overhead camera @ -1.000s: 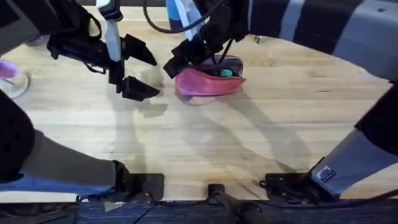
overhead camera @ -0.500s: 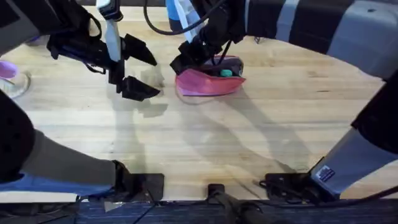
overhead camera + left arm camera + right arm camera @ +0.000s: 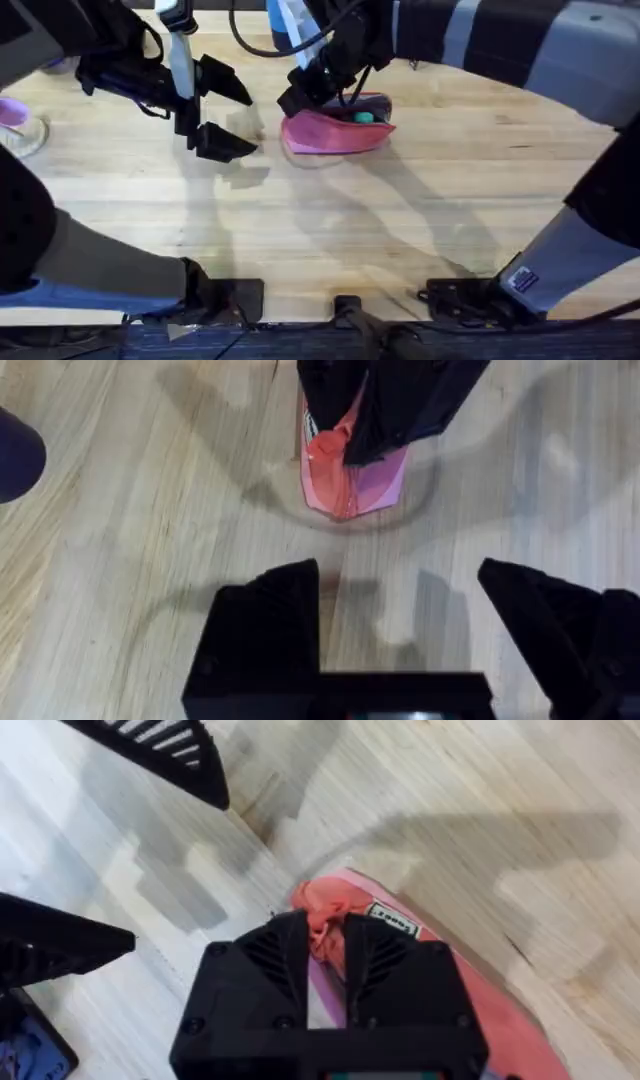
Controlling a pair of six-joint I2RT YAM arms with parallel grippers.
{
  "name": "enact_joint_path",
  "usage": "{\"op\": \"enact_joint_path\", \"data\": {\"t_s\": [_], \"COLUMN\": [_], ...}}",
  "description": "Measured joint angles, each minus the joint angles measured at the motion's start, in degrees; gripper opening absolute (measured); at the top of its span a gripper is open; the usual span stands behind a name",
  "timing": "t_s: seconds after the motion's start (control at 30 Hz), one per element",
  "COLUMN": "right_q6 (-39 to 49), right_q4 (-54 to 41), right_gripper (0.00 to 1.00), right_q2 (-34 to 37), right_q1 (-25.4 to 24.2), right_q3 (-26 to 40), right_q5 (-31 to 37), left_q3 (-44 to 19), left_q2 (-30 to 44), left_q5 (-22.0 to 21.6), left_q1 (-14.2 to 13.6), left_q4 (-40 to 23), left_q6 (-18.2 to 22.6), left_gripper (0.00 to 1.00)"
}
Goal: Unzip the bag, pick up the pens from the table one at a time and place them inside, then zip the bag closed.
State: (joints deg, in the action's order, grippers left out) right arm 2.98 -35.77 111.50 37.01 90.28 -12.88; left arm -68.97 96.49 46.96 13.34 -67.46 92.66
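From where I stand, the near stretch of the table (image 3: 330, 240) is bare pale planks crossed by the arms' shadows. Farther back, left of the middle, the left gripper (image 3: 228, 118) hangs over the wood with its two black fingers spread wide and nothing between them. In its wrist view those fingers (image 3: 262, 625) frame a patch of plain wood, and the bag (image 3: 352, 480) lies just beyond them, apart from them.

Just to the right of that gripper, the bag (image 3: 335, 130) rests on the table past the middle, a pink pouch lying lengthwise with its upper edge gaping a little. Something greenish (image 3: 362, 117) shows in the opening, likely part of a pen, though I cannot tell for sure.

The right arm reaches in from the right and across to the pouch's left end. The right gripper (image 3: 305, 95) is pinched narrow there. Its wrist view shows the black fingers (image 3: 275, 960) closed on a bunched reddish bit at the end of the bag (image 3: 480, 1020), either the pull or a fold of fabric; which one I cannot say.

At the far left edge a clear cup (image 3: 20, 125) with a purple thing in it stands on the wood.
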Motion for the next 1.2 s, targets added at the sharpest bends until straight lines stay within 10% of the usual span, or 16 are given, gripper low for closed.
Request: {"op": "enact_joint_path", "data": {"t_s": [1.2], "right_q6": [-7.81], "right_q4": [-0.38], "right_gripper": [0.054], "right_q2": [0.0], "right_q1": [-0.02], "right_q3": [0.17], "right_q5": [0.11], "left_q3": [0.0], "left_q2": [0.0], "left_q5": [-0.01], "left_q1": [-0.01], "left_q4": [0.02], "left_q6": [0.0], "left_gripper": [0.994]}}
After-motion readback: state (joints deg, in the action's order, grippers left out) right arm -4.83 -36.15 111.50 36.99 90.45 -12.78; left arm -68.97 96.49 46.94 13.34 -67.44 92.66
